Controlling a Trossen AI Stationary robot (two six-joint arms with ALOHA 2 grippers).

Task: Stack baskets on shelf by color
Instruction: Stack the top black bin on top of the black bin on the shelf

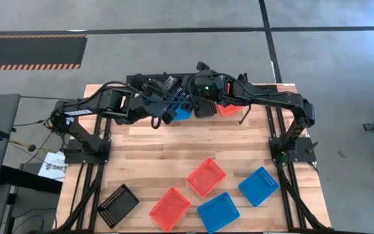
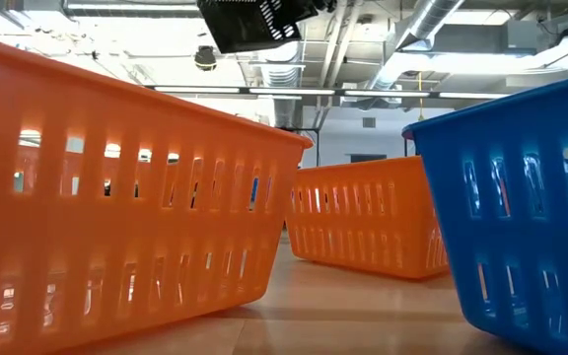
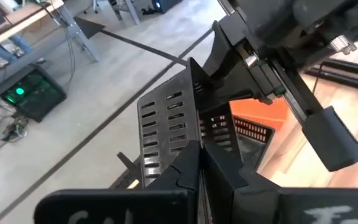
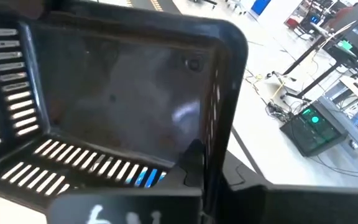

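Above the plank counter [image 1: 174, 146] both grippers' fingers pinch one black slotted basket [image 3: 166, 124], held tilted, left fingers [image 3: 191, 168] and right fingers [image 4: 197, 158] on its rim.

Crowded at the table's far edge: both arms converged there over a blue basket [image 1: 182, 112] and a red-orange basket [image 1: 228, 108], with a black basket [image 1: 166, 86] held up between the left gripper [image 1: 162, 97] and the right gripper [image 1: 197, 104], both clamped on its walls. No clear gap between the two wrists. Broad bare planks [image 1: 174, 144] across the middle, open for passage. Near edge scattered with obstacles: a black basket at the left corner [image 1: 118, 204], two red-orange ones [image 1: 169, 208] [image 1: 206, 177] and two blue ones [image 1: 218, 212] [image 1: 258, 186], with only narrow lanes between them.
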